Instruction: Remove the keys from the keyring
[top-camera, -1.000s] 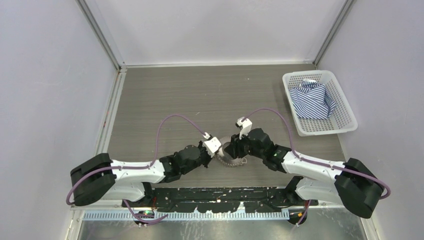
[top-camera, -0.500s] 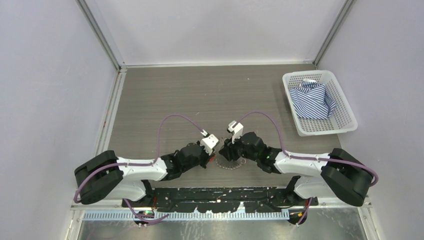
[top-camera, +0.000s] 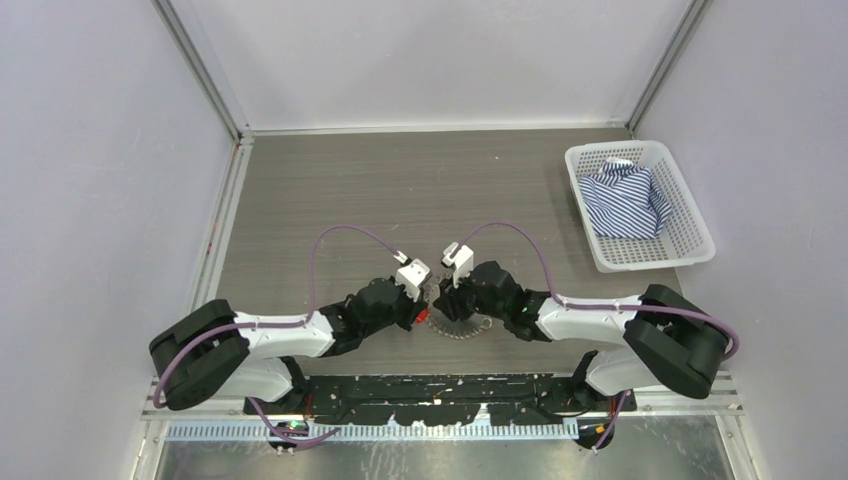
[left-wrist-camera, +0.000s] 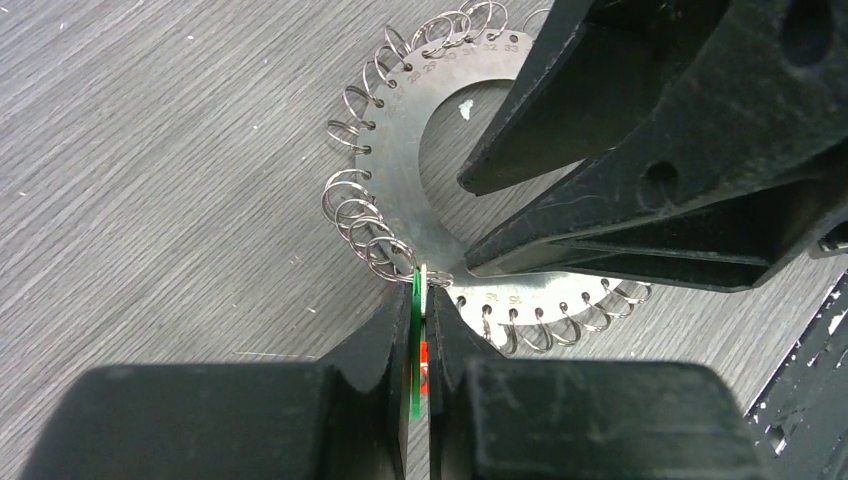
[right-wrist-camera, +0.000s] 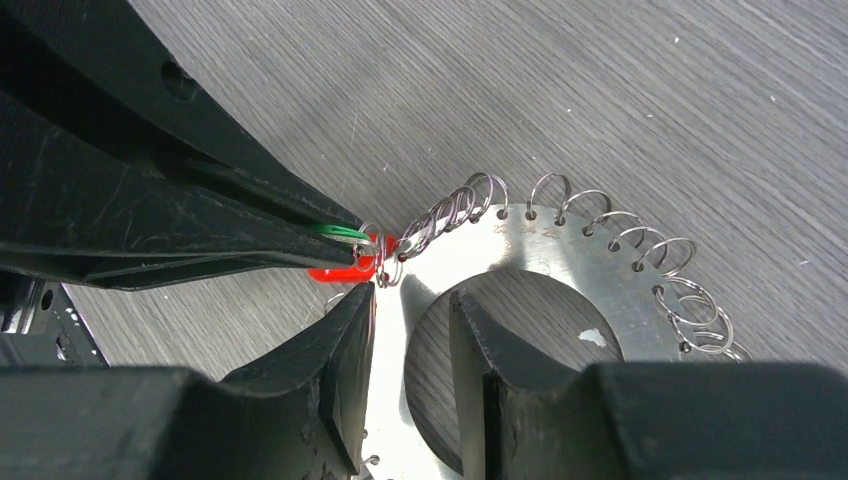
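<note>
The keyring (left-wrist-camera: 400, 150) is a flat silvery ring-shaped plate with numbered holes and an open round centre; it lies on the table (top-camera: 400, 190) between the arms (top-camera: 464, 328). Several small wire loops (left-wrist-camera: 360, 215) hang from its rim. My left gripper (left-wrist-camera: 421, 300) is shut on a thin green key head (left-wrist-camera: 415, 340), joined to the rim by a small loop. My right gripper (right-wrist-camera: 411, 293) straddles the plate's band (right-wrist-camera: 560, 240), one finger outside and one inside the hole, not closed on it. A red piece (right-wrist-camera: 335, 272) shows beside it.
A white basket (top-camera: 690, 215) with a blue striped shirt (top-camera: 625, 200) stands at the right of the table. Metal frame rails (top-camera: 225, 210) run along the left and back edges. Purple cables (top-camera: 345, 235) arch over both wrists.
Both grippers have shifted slightly left; the plate has stayed about where it was. The right arm has stretched further left. A red spot now shows between the grippers.
</note>
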